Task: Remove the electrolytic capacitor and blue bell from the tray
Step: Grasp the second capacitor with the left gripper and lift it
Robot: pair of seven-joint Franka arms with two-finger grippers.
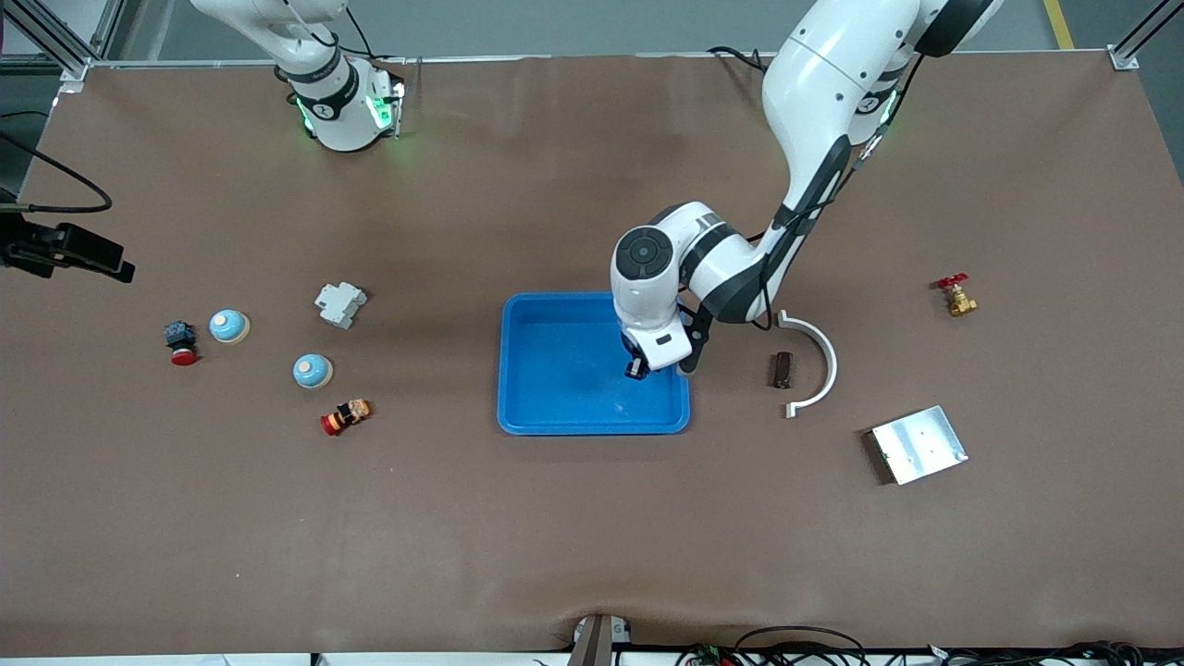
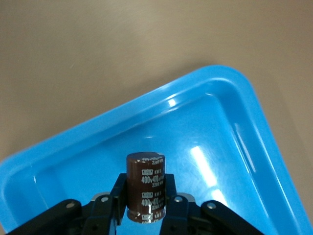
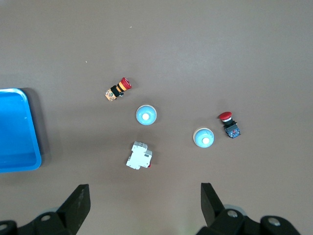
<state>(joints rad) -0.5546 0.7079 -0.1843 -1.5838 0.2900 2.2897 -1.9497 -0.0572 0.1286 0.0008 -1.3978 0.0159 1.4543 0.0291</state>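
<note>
My left gripper is shut on a dark brown capacitor and holds it upright low over the blue tray, near the tray's end toward the left arm. The left wrist view shows the tray's rim and bare floor below the capacitor. Two blue bells sit on the table toward the right arm's end; they also show in the right wrist view. My right gripper is open and empty, high above the table. A second brown capacitor lies beside the tray.
Near the bells are a white breaker, a red push button and a red-and-yellow button. Toward the left arm's end lie a white curved piece, a metal plate and a brass valve.
</note>
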